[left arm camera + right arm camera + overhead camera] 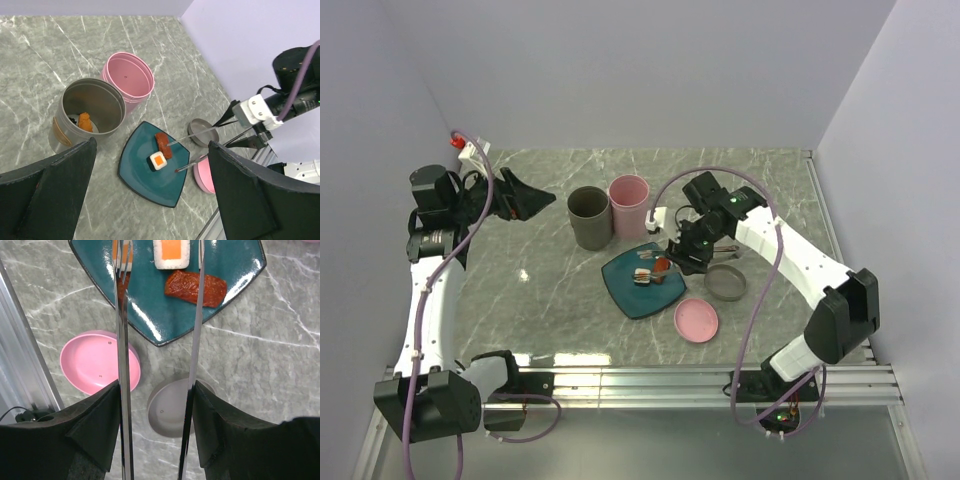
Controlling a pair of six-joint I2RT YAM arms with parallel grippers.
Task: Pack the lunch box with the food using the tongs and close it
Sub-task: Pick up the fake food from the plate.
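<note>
My right gripper (156, 385) holds the tongs (121, 355), its fingers pressing both silver arms from outside. The tongs' arms stand apart above the teal plate (145, 182). One tip hangs past the red-brown sausage (163, 145); the other hangs over bare plate near the white-and-orange block (158, 160). Nothing is pinched between the tips. The lunch box stands as two round tins: a grey one (65, 130) holding the orange nugget (85, 121) and a dark piece, and a pink one (128, 75). My left gripper (535, 200) hovers open, far left, holding nothing.
A grey lid (726, 281) and a pink lid (696, 319) lie on the marble table right of the plate, under my right arm. The metal rail (650, 380) runs along the near edge. Walls close in the back and both sides.
</note>
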